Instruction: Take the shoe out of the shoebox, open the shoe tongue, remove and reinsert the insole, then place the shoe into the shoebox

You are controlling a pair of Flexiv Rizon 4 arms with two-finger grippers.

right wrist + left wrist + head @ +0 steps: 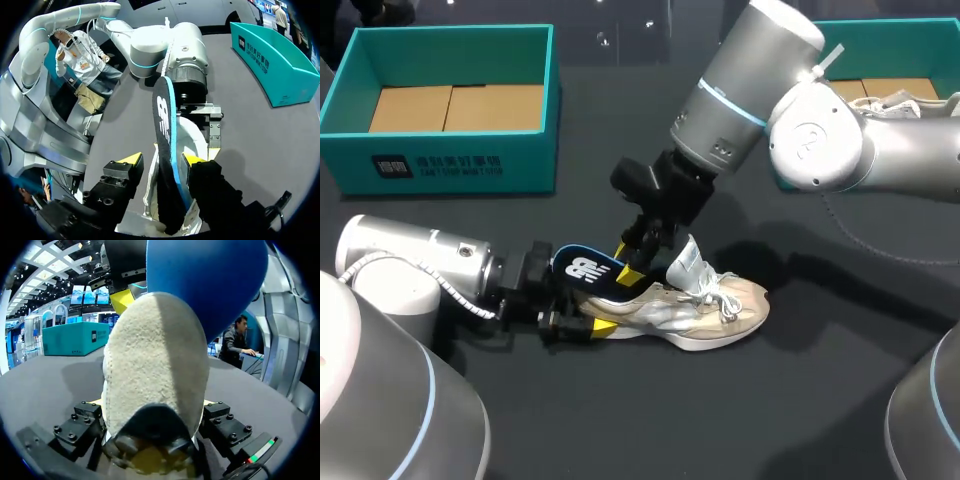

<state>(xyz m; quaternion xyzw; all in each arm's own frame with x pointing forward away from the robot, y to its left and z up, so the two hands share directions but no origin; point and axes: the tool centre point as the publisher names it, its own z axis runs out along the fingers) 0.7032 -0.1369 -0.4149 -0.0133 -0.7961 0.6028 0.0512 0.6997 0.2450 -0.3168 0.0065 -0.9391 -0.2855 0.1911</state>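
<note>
The dark worktop (820,400) carried the work near its middle. The left claw (152,432) was clamped on the heel of the shoe (705,305), which lay on the worktop straight ahead of that claw, toe pointing away. I judged the hold was there to pin the shoe while the insole was worked. The insole (165,130) stood half out of the collar, tilted back over the heel. The right claw (162,161) straddled it from above, and that claw did not yet grip it. Beyond both claws, well apart from the shoe, sat a teal shoebox (460,165) on the left claw's side. Another box (880,30) behind the right arm held a second shoe (910,103). The stretch between seemed room enough to lift and swing.
</note>
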